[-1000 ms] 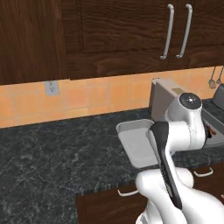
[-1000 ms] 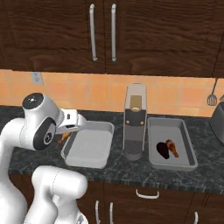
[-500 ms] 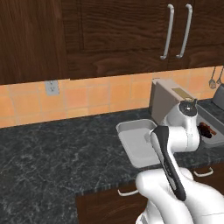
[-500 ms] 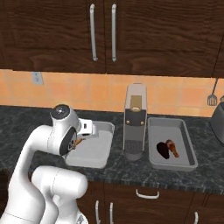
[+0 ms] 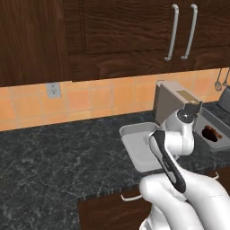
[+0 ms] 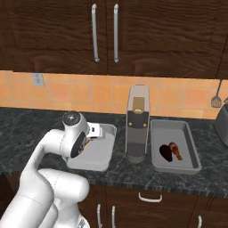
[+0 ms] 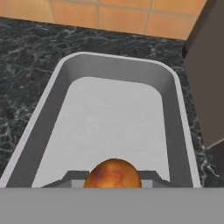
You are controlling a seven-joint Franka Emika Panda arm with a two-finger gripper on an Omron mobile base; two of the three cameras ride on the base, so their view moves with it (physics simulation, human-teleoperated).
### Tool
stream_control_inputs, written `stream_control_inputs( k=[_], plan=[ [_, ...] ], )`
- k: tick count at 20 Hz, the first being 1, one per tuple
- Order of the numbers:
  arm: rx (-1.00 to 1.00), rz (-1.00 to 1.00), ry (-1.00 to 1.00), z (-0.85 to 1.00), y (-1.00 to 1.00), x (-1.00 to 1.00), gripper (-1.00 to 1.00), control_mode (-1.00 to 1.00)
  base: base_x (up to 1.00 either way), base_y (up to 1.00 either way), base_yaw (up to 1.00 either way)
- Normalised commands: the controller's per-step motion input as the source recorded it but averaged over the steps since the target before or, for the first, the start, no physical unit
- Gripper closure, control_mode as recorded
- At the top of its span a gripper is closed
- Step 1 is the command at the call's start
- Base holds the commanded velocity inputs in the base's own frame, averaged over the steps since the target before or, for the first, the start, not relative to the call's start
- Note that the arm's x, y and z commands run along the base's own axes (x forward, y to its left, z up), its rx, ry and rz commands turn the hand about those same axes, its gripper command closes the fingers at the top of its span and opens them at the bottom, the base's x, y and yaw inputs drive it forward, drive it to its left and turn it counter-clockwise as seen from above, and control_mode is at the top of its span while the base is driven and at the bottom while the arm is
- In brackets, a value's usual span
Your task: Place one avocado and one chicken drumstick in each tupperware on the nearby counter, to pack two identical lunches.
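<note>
My gripper (image 7: 113, 178) is shut on a chicken drumstick (image 7: 113, 171), whose orange-brown end shows between the finger tips. It hangs just over the near end of the left tupperware (image 7: 57, 83), a light-grey tray with a bare floor. From the right base view the gripper (image 6: 89, 141) sits over that tupperware's (image 6: 95, 164) left part. The right tupperware (image 6: 187, 165) holds a dark avocado (image 6: 166, 152) and a second drumstick (image 6: 176, 150) side by side. Both trays rest on the dark speckled counter (image 6: 26, 124).
A tall grey appliance (image 6: 137, 124) stands between the two trays, close to the left tray's right side (image 7: 205, 74). A dark pot (image 6: 222, 127) sits at the far right. Orange tiled wall and dark cabinets rise behind. Open counter (image 5: 54, 152) stretches to the left.
The hand, with the drumstick in it, has swung right and down from beside the left tupperware to over its near end. The right tray's contents have not moved.
</note>
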Motion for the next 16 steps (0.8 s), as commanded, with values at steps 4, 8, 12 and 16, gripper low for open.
stream_control_inputs(
  k=[4, 8, 12, 16],
  plan=[
    [0.0, 0.0, 0.01, -0.31, 0.0, 0.68, 1.0, -1.0, 0.0, 0.0, 0.0],
    [0.0, 0.0, 0.0, -0.57, 0.0, 0.32, 1.0, -1.0, 0.0, 0.0, 0.0],
    [0.0, 0.0, -0.04, -0.68, 0.0, 0.19, 1.0, -1.0, 0.0, 0.0, 0.0],
    [0.0, 0.0, -0.01, -0.5, 0.0, 0.2, 1.0, -1.0, 0.0, 0.0, 0.0]
  ],
)
